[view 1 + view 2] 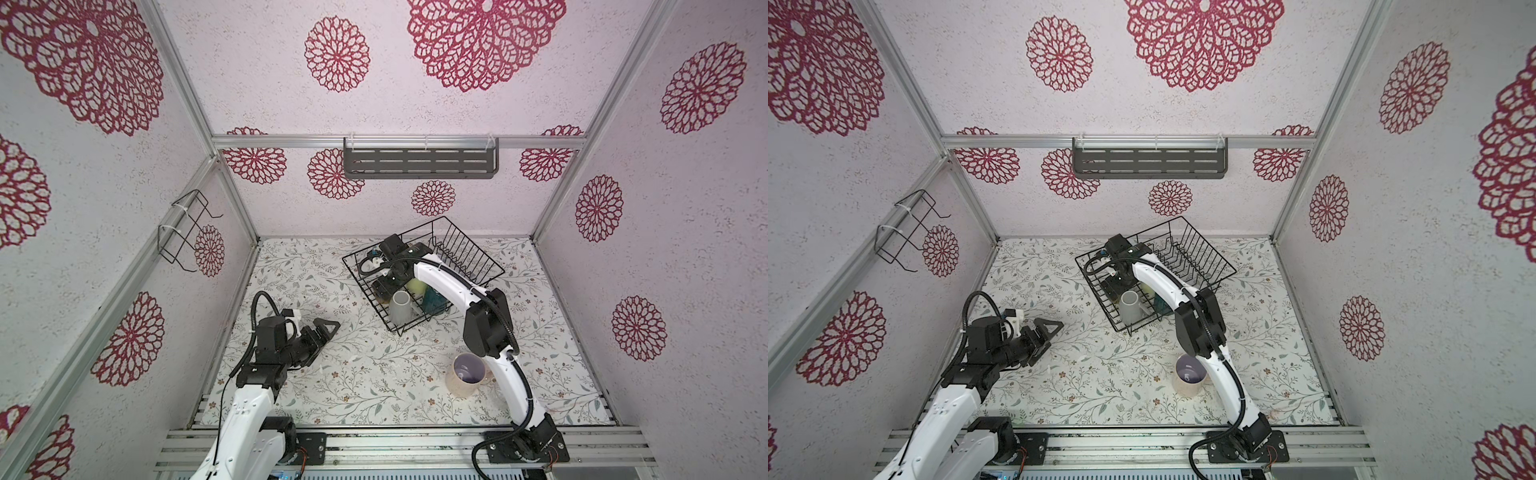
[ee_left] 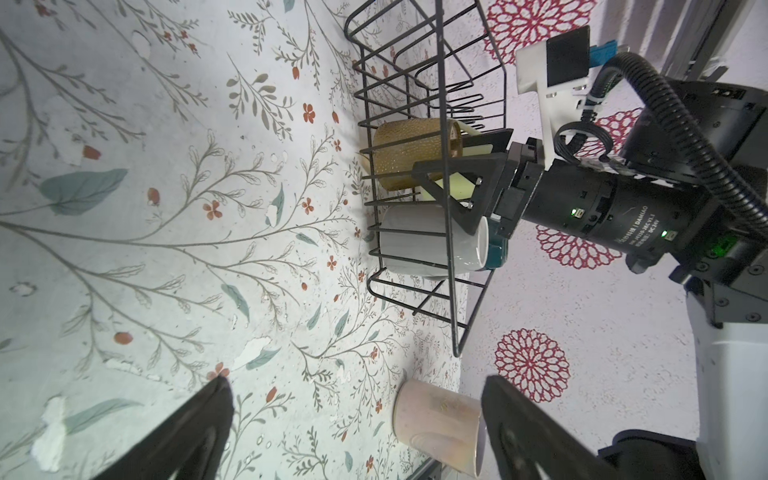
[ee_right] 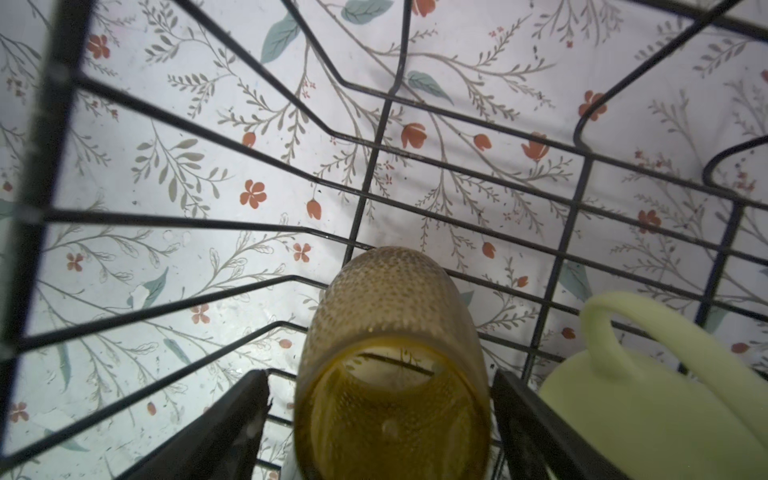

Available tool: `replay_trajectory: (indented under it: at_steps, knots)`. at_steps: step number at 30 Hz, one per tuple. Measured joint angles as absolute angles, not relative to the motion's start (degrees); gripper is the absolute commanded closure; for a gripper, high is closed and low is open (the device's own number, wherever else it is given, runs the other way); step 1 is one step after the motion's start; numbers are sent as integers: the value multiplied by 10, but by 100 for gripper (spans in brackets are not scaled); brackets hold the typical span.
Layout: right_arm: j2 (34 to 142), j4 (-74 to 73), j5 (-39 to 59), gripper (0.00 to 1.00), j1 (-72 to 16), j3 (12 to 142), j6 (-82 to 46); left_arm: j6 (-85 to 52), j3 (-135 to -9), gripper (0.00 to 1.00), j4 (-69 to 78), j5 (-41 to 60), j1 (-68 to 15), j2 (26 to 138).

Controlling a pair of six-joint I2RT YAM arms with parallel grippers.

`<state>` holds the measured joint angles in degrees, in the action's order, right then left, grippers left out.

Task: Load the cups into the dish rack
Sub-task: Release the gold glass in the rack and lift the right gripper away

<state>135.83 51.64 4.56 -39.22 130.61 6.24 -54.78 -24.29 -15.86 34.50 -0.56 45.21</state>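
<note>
I am holding my right pincer [image 3: 380,376] down inside the large black wire dish rack [image 1: 459,245], in its left part. Its jaws are standing released, one on each side of the amber dotted glass tumbler [image 3: 390,332]. A gap is showing at one side, and the other finger is sitting very close to the glass. The tumbler is standing on the rack's floor wires with its mouth upward. The pale yellow-green ceramic mug [image 3: 623,395] is sitting just beside it, so room on that side is tight. The light grey mug [image 1: 400,308] is standing at the rack's near corner. The dark teal mug [image 1: 435,301] is showing just beside it, partly under my right arm.

The rack is lying at an angle at the far middle of the floral-printed worktop [image 1: 353,395], with its far corner near the back wall. The large pink mug [image 1: 467,376] is standing upright outside the rack, near the worktop's front edge and just beside my right arm.

My left pincer [image 2: 355,384] is hovering wide apart and holding nothing, over the left of the worktop. Bare surface is stretching between it and the rack.

On the black motor housing [image 2: 602,208] at my right wrist I am reading "DAMIAO"; the print beside it is too small.
</note>
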Motion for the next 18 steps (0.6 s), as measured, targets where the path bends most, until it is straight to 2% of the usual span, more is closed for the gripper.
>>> replay_trajectory:
  at_steps: [4,8,13,18]
  knots:
    - [1290,486,37,9,-392,1261,30,-566,-244,8,-159,354,-11,411]
    - [1155,419,17,4,-392,1150,-17,-597,-244,8,-149,342,-55,362]
    - [950,275,-61,1,-389,925,-76,-616,-250,8,-149,272,-194,340]
    - [762,143,-156,1,-346,672,-100,-615,-301,6,-155,166,-368,391]
